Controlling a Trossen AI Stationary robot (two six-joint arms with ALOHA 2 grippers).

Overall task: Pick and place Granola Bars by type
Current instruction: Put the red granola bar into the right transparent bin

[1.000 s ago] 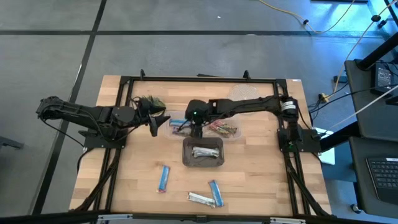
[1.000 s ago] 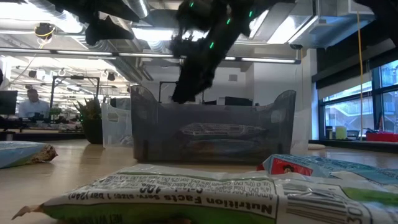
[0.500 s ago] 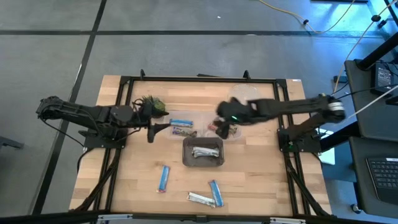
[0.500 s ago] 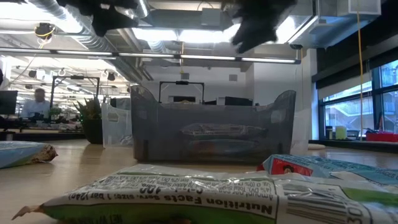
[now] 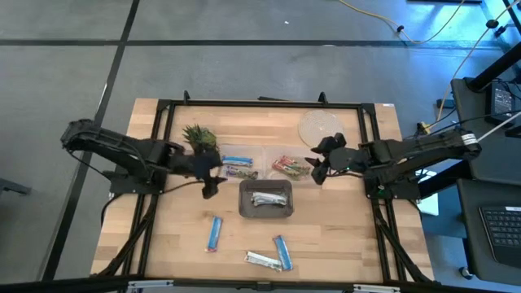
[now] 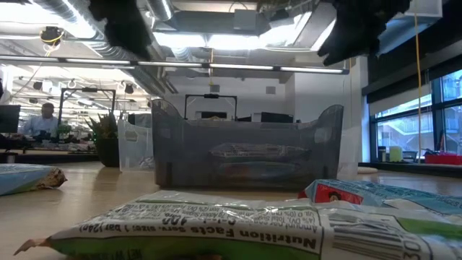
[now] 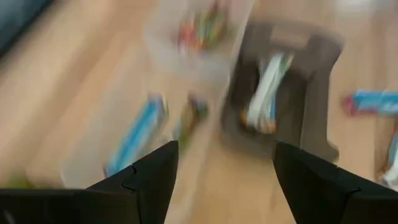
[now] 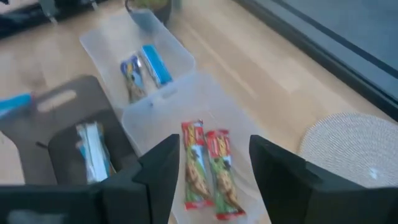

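Wooden counter [image 5: 342, 236] before you: your left claw [image 5: 210, 186] hangs spread and empty beside the clear tray [image 5: 237, 166] holding a blue bar [image 5: 236, 159]. Silver bars [image 5: 269, 199] lie in the grey bin [image 5: 246, 201]; loose blue bars [image 5: 214, 233] rest nearer the front edge. Red bars [image 8: 210, 168] fill the second clear tray [image 8: 168, 115], under your spread, empty right claw [image 5: 319, 172].

Two clear trays [image 5: 238, 168] [image 5: 293, 168] sit behind the dark bin [image 5: 265, 199], with loose bars [image 5: 214, 233] before it.
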